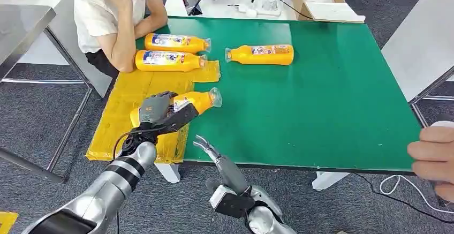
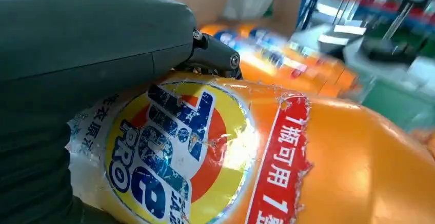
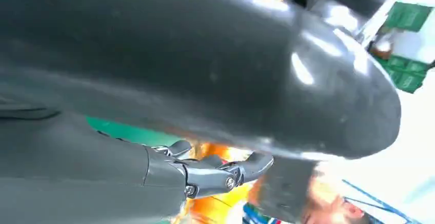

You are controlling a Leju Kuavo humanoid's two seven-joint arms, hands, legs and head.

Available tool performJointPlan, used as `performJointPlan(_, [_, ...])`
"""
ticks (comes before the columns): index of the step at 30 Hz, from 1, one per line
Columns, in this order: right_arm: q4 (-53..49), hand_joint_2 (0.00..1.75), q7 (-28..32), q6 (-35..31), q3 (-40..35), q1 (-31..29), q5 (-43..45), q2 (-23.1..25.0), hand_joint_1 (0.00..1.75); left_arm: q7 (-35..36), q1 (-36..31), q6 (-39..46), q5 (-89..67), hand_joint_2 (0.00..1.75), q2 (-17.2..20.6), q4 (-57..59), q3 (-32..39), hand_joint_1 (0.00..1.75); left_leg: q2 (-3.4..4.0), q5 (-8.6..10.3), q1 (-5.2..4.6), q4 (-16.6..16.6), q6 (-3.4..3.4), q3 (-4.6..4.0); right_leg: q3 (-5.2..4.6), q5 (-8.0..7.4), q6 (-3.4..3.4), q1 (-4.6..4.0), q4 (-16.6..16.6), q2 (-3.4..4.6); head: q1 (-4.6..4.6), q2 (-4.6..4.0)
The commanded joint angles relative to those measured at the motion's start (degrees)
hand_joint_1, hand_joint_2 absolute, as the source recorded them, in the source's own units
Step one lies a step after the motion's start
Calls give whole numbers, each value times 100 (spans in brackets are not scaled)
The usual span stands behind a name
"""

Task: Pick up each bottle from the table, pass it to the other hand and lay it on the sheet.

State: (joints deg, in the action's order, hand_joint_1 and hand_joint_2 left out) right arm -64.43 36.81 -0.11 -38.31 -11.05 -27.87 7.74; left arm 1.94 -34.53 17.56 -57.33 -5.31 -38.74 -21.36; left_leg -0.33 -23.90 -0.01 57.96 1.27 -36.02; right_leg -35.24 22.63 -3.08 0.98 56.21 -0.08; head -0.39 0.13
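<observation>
Low over the sheet [image 1: 115, 127], left hand [image 1: 156, 112] gripping a bottle [image 1: 201, 100], right hand [image 1: 214, 156] empty, fingers extended.

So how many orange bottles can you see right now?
4: two bottles lying by the seated person at the yellow sheet's far end, one on the green table, one in the left robot hand.

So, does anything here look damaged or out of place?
Yes. The label on the bottle in the left hand is torn and peeling at its edges. One more bottle lies on the green table, off the yellow sheet.
</observation>
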Motion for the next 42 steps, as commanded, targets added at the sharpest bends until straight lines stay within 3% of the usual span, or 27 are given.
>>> performJointPlan(1, [266, 0, 4, 60, -242, -292, 33, -7, 0, 56, -811, -197, -22, 175, -1, 1457, 152, 175, 11, -17, 7, 3, -8, 33, 33, 13, 13, -8, 0, 9, 0, -2])
performJointPlan(9, [379, 0, 9, 110, -238, -308, 160, 61, 0, 143, -906, -223, -140, 175, -65, 1672, 186, 175, 7, -15, 7, 4, -10, 30, 32, 12, 15, -8, 0, 5, -2, 0])
performJointPlan(18, [799, 0, 27, 92, -216, -388, 296, 167, 0, 632, -1090, -986, -556, 175, 20, 2124, 20, 171, 8, -11, 6, -1, -7, 24, 24, 8, 11, -7, -4, 6, -2, 0])
performJointPlan(19, [837, 0, 32, 87, -212, -401, 300, 179, 0, 632, -1089, -1080, -556, 175, 13, 2143, 28, 145, 8, -15, 6, 0, -8, 31, 31, 11, 13, -8, -3, 6, -2, 0])
performJointPlan(21, [934, 0, 43, 77, -196, -415, 323, 204, 0, 569, -1064, -1079, -561, 175, 11, 2116, 46, 63, 13, -24, 9, -1, -11, 54, 52, 19, 20, -11, -3, 10, -2, 0])
performJointPlan(22, [942, 0, 46, 75, -191, -414, 329, 209, 0, 565, -1064, -1091, -557, 175, 8, 2118, 50, 24, 12, -10, 4, -4, -7, 26, 24, 6, 10, -5, -5, 10, 0, -2])
performJointPlan(23, [942, 0, 46, 75, -191, -414, 329, 209, 0, 565, -1064, -1091, -557, 175, 8, 2118, 50, 0, 13, -13, 5, -3, -7, 31, 29, 8, 12, -5, -5, 11, -2, 0])
performJointPlan(24, [1000, 0, 55, 71, -186, -425, 343, 225, 0, 529, -1068, -1156, -534, 175, -5, 2120, 73, 0, 19, -29, 10, 1, -14, 65, 62, 23, 23, -12, -1, 15, 0, 0])
performJointPlan(30, [1072, 0, 114, 20, -163, -405, 388, 233, 0, 74, -968, -1195, -202, 175, -27, 1976, 406, 0, 9, -13, 5, -2, -8, 30, 29, 9, 13, -6, -5, 8, -2, 0])
performJointPlan(39, [1136, 0, 187, -107, -161, -306, 448, 178, 0, -1842, -450, -1633, 1784, 175, -271, 1101, 1515, 0, 3, -12, 2, -4, -6, 27, 28, 10, 10, -3, -7, 2, 0, 0])
performJointPlan(42, [1108, 0, 218, -152, -186, -261, 464, 145, 0, -2039, -180, -1706, 2234, 175, -272, 670, 1478, 0, 8, -15, 2, -6, -7, 36, 35, 12, 12, -4, -8, 6, 0, 0])
